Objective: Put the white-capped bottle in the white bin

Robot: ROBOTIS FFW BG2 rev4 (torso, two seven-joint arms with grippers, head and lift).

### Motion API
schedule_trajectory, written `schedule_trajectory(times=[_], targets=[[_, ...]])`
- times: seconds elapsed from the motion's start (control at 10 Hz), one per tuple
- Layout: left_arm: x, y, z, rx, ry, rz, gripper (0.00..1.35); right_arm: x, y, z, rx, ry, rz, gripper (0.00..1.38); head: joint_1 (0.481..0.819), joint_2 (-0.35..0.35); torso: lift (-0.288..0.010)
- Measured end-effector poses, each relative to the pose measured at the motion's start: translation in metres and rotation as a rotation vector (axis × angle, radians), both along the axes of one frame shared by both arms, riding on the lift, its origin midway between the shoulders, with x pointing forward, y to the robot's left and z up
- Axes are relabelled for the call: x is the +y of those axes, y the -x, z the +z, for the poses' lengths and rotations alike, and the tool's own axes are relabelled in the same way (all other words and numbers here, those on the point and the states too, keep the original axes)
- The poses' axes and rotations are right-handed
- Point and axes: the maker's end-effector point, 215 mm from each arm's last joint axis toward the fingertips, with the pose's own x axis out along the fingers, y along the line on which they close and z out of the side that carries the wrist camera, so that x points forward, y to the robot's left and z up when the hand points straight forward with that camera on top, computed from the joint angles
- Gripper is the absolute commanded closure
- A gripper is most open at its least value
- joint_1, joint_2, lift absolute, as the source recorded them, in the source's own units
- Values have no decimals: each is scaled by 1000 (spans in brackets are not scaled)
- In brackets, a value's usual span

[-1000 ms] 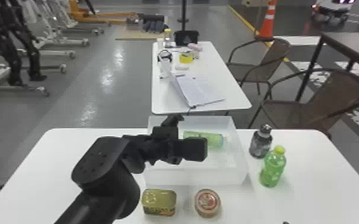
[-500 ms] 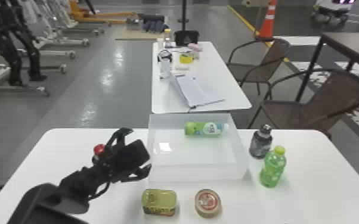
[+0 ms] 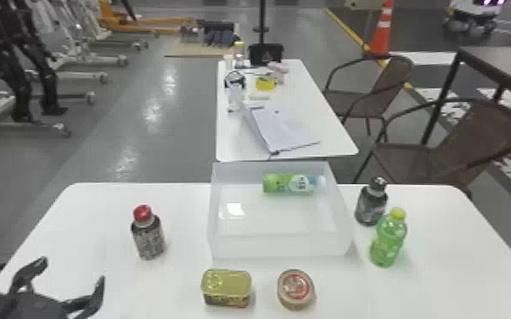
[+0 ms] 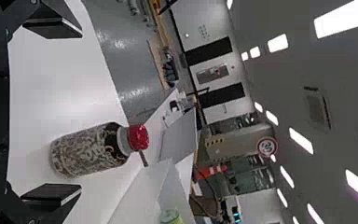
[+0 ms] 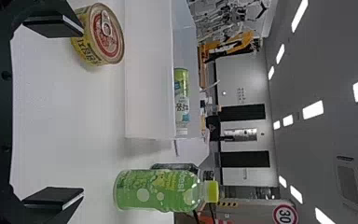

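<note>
White-capped bottle (image 3: 290, 183) lies on its side inside the white bin (image 3: 280, 246), just right of the head view's centre. My left gripper (image 3: 72, 272), lower left, and right gripper (image 5: 83, 112) are open, empty. I judge placing done; next, simply park clear.

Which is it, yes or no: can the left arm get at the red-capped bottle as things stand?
Probably yes: the left gripper is open near the red-capped bottle, with nothing between them.
</note>
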Motion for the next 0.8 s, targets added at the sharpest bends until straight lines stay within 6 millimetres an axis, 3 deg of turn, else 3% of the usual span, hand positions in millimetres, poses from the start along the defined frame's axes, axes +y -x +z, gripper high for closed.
schedule_trajectory(times=[0.1,0.3,0.8], targets=[[15,19,-15,-22,103,45,134,0,1,-1,2,1,-1,94,549,0,-100],[24,49,-46,-37,242,109,134,-1,3,-2,7,2,0,94,549,0,-100],[10,57,-62,-38,299,117,134,-1,4,-4,12,8,4,94,549,0,-100]])
